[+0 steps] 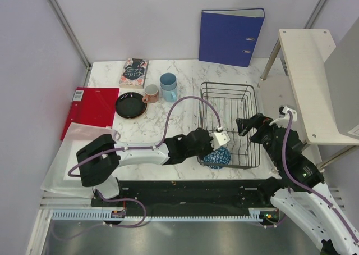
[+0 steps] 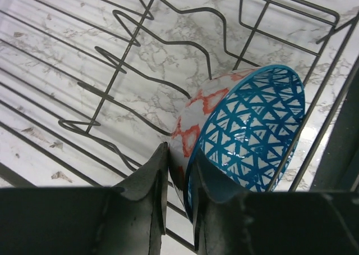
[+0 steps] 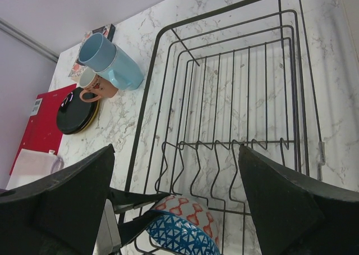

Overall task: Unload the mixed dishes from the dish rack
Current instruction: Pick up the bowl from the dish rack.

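Inspector: Step in hand?

Technician: Bowl placement. The blue net-patterned bowl point(image 2: 252, 126) stands on edge at the lower left corner of the dish rack point(image 1: 230, 114), leaning on the side wires. The left gripper point(image 2: 178, 156) has its jaws drawn close on the bowl's wall at the rim, one finger inside and one outside. I judge this a placement nearly done, with the release not yet begun.

Inspector: Other arm?

Technician: The right gripper point(image 3: 176, 148) hangs over the rack's right side with jaws spread wide, holding nothing.

Inspector: Remaining load?

Technician: None visible besides the bowl. The blue mugs point(image 1: 168, 86), salmon-orange cup point(image 1: 151, 92) and black shallow dish point(image 1: 130, 105) sit on the table point(image 1: 185, 112), upper left of the rack.

Inspector: Next move?

Technician: In my judgement, let go of the bowl and leave it standing in the rack. The grip is on a thin, glazed rim, so the bowl could swing or slip.
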`<state>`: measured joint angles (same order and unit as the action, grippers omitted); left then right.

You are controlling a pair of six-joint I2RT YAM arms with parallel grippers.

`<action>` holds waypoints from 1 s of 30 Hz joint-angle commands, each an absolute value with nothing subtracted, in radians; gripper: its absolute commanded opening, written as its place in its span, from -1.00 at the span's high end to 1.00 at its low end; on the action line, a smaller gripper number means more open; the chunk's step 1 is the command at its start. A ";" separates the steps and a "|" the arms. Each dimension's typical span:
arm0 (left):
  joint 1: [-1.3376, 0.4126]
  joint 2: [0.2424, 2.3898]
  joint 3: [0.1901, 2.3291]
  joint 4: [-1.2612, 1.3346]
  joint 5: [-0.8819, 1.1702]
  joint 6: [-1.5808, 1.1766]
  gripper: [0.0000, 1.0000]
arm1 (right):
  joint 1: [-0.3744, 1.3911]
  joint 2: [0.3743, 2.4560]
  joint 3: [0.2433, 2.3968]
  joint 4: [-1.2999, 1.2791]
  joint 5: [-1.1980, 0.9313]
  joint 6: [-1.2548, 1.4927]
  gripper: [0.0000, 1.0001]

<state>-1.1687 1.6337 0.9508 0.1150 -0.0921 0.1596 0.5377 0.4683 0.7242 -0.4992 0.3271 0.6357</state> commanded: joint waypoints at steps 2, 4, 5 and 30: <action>-1.190 1.620 0.965 0.158 -0.172 0.209 0.60 | 0.540 0.466 0.703 -0.454 0.324 0.640 -0.96; -1.209 1.606 0.960 0.158 -0.198 0.216 0.71 | 0.540 0.469 0.700 -0.451 0.322 0.643 -0.96; -1.215 1.603 0.960 0.156 -0.205 0.222 0.75 | 0.540 0.471 0.699 -0.451 0.321 0.643 -0.96; -1.397 1.578 0.966 0.386 -0.636 0.331 0.97 | 0.540 0.471 0.687 -0.448 0.333 0.650 -0.96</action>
<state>-1.3964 1.6260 0.9539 0.1375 -0.4988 0.2832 0.5377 0.4694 0.6960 -0.4782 0.3267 0.6418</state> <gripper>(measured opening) 0.205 0.982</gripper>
